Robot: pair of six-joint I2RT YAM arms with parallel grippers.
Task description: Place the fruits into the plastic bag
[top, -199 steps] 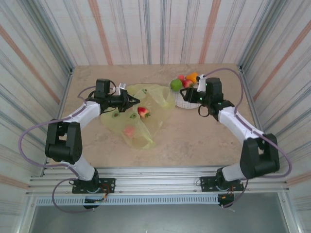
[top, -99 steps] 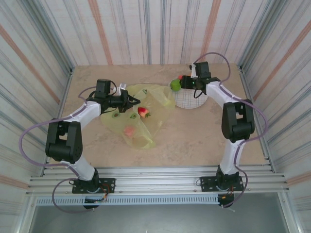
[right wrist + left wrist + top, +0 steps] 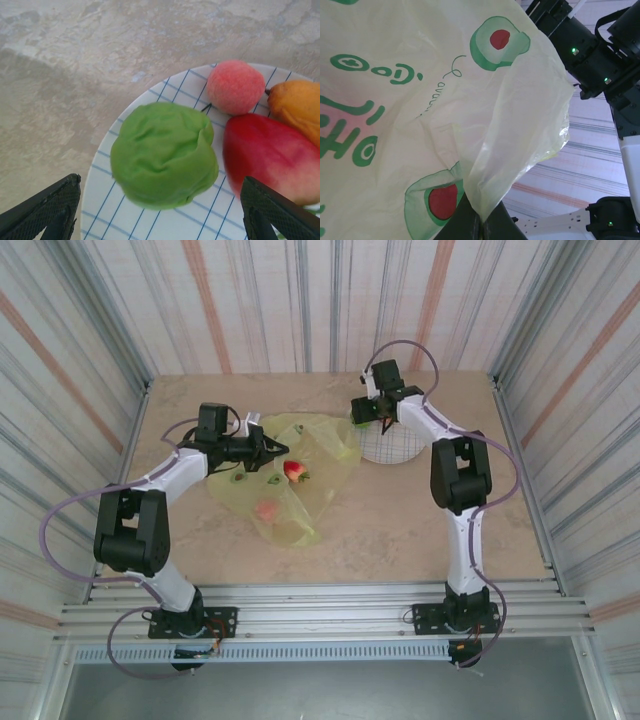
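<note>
Right wrist | right jaws wide apart above green fruit (image 3: 164, 155) (no contact) | left jaws clamping plastic bag (image 3: 445, 100)

Up close, the plastic bag (image 3: 445, 100) hangs like a curtain: thin, crinkly, see-through yellow-green film printed with green avocado halves with red pits and loopy green lettering. A pink-red blush shows through the film at the left. One fold of its edge runs down into the left hand (image 3: 479, 222), whose two dark fingers (image 3: 462, 227) are pinched together on the plastic at the bottom. Past the bag's right edge stands the other arm (image 3: 590, 50), black with small green lights and a white link below it, against the striped wall (image 3: 580, 165).
</note>
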